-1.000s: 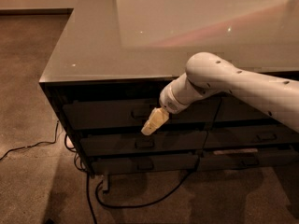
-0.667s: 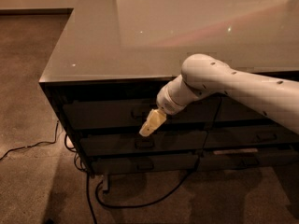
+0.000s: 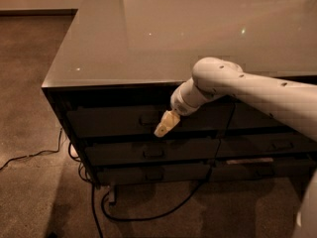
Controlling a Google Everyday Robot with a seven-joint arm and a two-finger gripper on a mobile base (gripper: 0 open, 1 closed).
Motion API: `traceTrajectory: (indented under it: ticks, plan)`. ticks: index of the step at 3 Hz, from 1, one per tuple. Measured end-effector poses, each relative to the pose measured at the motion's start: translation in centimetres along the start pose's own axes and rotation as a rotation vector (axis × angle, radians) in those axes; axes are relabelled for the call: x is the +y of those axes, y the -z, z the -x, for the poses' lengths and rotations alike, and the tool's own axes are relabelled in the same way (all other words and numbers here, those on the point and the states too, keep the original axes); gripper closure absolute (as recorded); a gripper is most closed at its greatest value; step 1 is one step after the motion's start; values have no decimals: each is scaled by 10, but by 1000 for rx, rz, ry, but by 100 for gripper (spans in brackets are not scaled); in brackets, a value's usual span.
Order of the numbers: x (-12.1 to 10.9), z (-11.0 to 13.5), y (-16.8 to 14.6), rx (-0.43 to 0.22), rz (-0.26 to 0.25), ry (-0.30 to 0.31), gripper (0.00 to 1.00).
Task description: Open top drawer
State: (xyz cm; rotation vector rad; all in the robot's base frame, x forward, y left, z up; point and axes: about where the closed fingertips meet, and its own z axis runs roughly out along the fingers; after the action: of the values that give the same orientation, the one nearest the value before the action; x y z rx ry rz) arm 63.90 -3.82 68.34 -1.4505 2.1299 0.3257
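Note:
The top drawer is a wide dark front just under the glossy counter top, with a small rectangular pull near its centre. It appears shut, flush with the cabinet face. My gripper, pale yellow at the end of a white arm, points down and left. Its tips sit just right of and slightly below the pull, close to the drawer front. Whether it touches the pull does not show.
Two shallower dark drawers lie below the top one, and more drawer fronts stand to the right. Black cables trail across the speckled floor under the cabinet. The counter top is wide and reflective.
The arm has shifted slightly left, bringing the gripper closer to the top drawer's pull. The drawer has not moved.

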Motion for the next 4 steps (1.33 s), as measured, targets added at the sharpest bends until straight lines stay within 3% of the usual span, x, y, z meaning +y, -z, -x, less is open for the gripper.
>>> traceTrajectory:
  ticks: [1, 2, 3, 4]
  plan:
    - [-18, -19, -12, 55, -22, -13, 0]
    - [-16, -20, -11, 56, -22, -13, 19]
    - [-14, -38, -18, 110, -10, -44, 50]
    - [-16, -34, -13, 110, -10, -44, 72]
